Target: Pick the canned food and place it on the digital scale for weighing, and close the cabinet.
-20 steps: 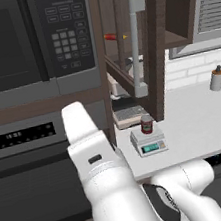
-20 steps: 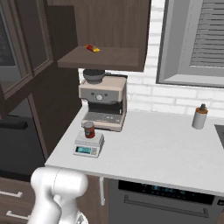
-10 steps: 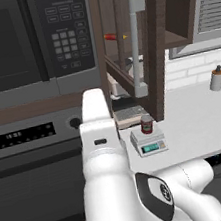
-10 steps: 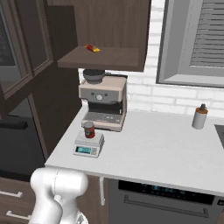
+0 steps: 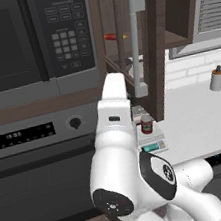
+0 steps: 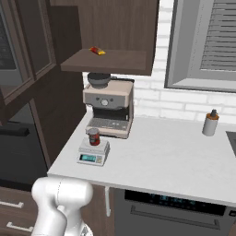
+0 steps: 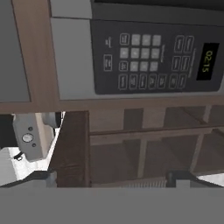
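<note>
As it stands upright, canned food [image 6: 94,137] on digital scale [image 6: 94,152]

Black microwave [image 5: 30,39] hung upper left; beige coffee machine [image 6: 108,108] sat at surface [image 6: 170,161] back, soap bottle [image 6: 210,123] far right by window [image 6: 205,44].

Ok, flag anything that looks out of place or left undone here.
The cabinet door stands wide open, edge-on over the counter. The canned food sits upright on the digital scale. Nothing is spilled or tipped.
</note>
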Motion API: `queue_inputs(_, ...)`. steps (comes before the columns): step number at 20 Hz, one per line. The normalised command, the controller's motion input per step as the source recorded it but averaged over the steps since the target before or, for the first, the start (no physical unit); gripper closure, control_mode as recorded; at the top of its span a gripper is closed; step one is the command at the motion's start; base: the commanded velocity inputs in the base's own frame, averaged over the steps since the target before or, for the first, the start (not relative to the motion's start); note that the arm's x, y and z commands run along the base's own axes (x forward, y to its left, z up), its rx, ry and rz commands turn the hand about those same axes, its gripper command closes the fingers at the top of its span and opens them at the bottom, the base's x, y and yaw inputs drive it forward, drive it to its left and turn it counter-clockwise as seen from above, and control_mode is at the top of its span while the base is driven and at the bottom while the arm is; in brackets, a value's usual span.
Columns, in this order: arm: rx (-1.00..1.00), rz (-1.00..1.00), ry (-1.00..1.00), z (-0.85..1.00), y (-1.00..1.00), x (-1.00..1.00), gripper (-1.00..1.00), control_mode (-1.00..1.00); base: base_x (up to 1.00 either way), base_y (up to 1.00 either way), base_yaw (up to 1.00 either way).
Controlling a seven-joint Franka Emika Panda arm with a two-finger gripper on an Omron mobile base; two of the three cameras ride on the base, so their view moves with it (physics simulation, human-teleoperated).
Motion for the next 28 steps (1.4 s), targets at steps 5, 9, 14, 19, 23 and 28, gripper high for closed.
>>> queue_inputs(5,0.06,-0.01,0.05,0.00,-0.46,0.63,-1.00,-1.00,0.00,0.00,0.00)
queue_inputs(9,0.06,0.00,0.05,0.00,-0.48,0.61,-1.00,-1.00,0.00,0.00,0.00)
queue_inputs(14,0.12,0.00,0.00,0.02,-0.68,0.07,-1.00,-1.00,0.00,0.00,0.00)
queue_inputs(19,0.19,0.00,0.00,0.05,-0.99,0.15,-1.00,-1.00,0.00,0.00,0.00)
queue_inputs(23,0.21,0.00,0.00,0.00,-1.00,0.59,-1.00,-1.00,0.00,0.00,0.00)
queue_inputs(28,0.23,0.00,0.00,0.00,-1.00,1.00,-1.00,-1.00,0.00,0.00,0.00)
